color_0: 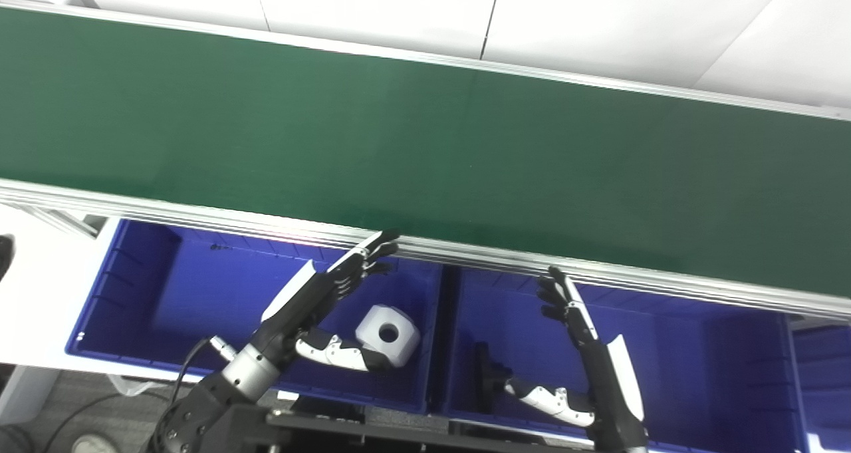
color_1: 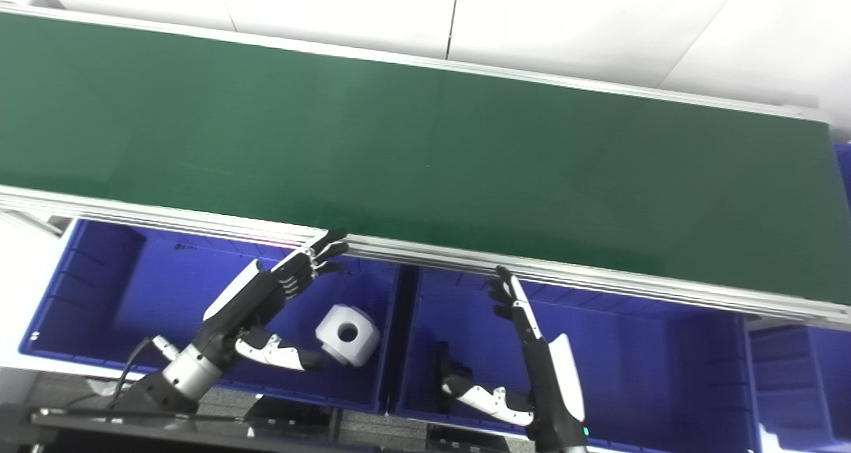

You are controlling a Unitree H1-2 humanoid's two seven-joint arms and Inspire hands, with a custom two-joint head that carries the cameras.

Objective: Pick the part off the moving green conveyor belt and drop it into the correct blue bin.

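The green conveyor belt (color_0: 425,147) runs across the view with no part on it. A white block with a round hole (color_0: 388,335) lies in the left blue bin (color_0: 199,287), at its right end. My left hand (color_0: 319,293) is open above that bin, fingers stretched toward the belt's near rail, thumb just beside the white block. My right hand (color_0: 578,326) is open above the middle blue bin (color_0: 698,360), fingers pointing up at the rail. A small black part (color_0: 488,373) lies in the middle bin near my right thumb.
The belt's aluminium near rail (color_0: 465,250) runs just past both hands' fingertips. A third blue bin (color_0: 821,386) shows at the far right edge. A white table edge (color_0: 40,293) lies left of the bins, with cables on the floor below.
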